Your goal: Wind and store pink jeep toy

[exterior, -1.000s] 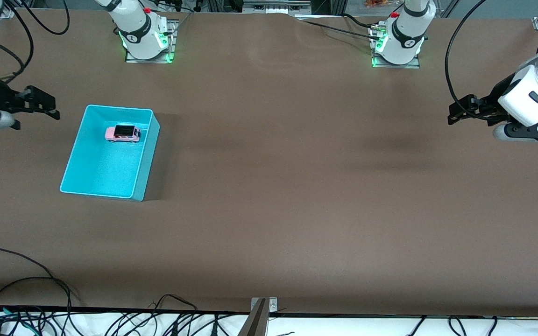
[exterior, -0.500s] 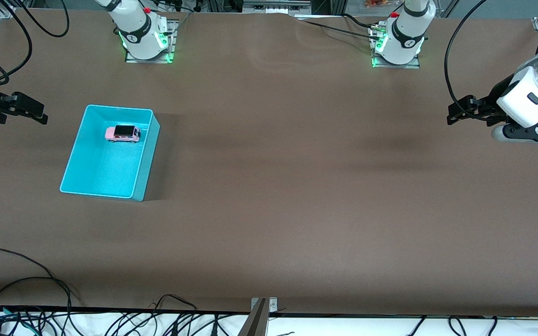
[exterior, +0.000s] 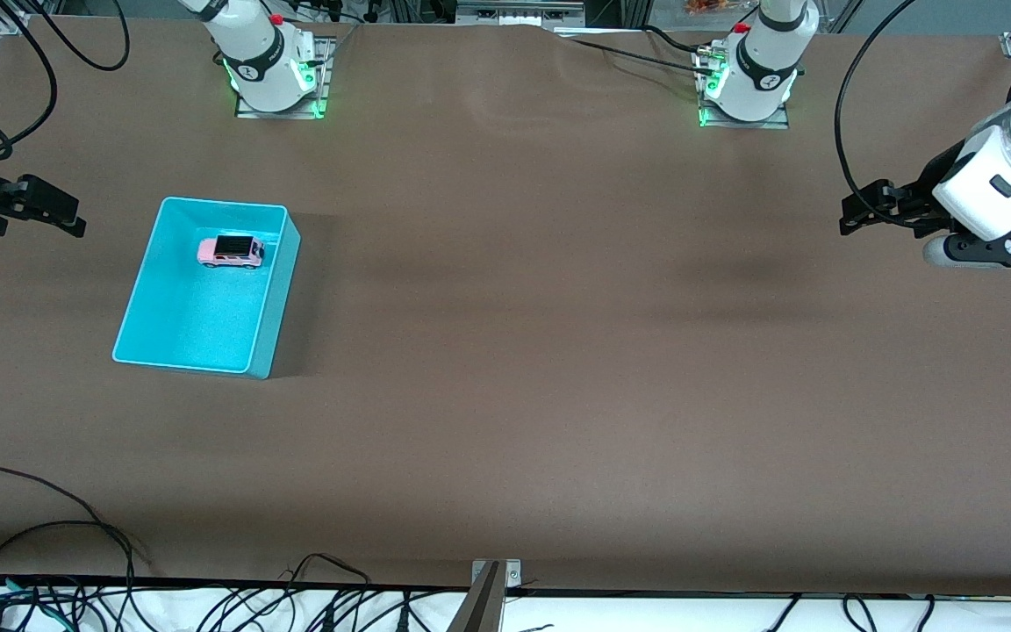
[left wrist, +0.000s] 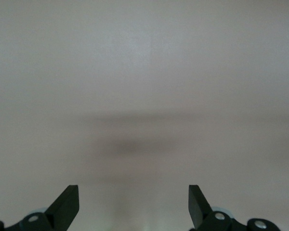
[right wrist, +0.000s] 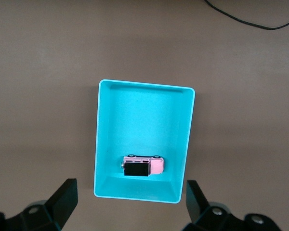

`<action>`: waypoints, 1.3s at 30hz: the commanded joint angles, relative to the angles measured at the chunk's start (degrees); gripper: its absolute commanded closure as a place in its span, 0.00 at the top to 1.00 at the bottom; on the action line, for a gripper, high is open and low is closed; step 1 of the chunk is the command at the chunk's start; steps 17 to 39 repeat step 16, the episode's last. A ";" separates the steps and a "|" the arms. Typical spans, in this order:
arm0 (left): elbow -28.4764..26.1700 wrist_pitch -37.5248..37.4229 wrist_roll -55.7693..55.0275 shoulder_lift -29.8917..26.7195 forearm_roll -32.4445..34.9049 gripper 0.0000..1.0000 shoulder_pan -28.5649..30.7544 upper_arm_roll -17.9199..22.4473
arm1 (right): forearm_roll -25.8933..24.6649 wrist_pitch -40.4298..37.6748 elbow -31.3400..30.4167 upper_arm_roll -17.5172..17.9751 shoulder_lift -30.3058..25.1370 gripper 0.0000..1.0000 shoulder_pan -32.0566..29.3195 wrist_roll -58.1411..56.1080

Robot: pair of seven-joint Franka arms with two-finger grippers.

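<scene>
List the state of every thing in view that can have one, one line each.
Tiny light-pink toy jeep with black roof panel: standing on its wheels inside the bin, at the end farther from the front camera, untouched.
Cyan rectangular plastic bin: upright on the table, open-topped, holding only the jeep.
Right gripper: open, empty, over the bin.
Left gripper: open, empty, over bare table at the left arm's end, waiting.

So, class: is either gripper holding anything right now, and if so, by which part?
Nothing is held. The left gripper and right gripper are both open and empty, and the pink jeep toy lies in the cyan bin.
</scene>
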 commanded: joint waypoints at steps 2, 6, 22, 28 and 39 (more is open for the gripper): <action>1.12 -1.07 0.95 0.31 -0.36 1.00 0.14 -0.11 | -0.58 -0.65 1.74 -0.03 1.71 1.00 0.05 0.20; 1.21 -1.33 0.95 0.22 -0.36 1.00 0.14 -0.19 | -0.49 -0.56 1.74 -0.03 1.80 1.00 0.05 0.20; 1.39 -1.42 0.95 0.31 -0.36 1.00 0.14 -0.11 | -0.31 -0.65 1.65 -0.03 1.80 1.00 0.05 0.20; 1.39 -1.42 0.95 0.31 -0.36 1.00 0.14 -0.11 | -0.31 -0.65 1.65 -0.03 1.80 1.00 0.05 0.20; 1.39 -1.42 0.95 0.31 -0.36 1.00 0.14 -0.11 | -0.31 -0.65 1.65 -0.03 1.80 1.00 0.05 0.20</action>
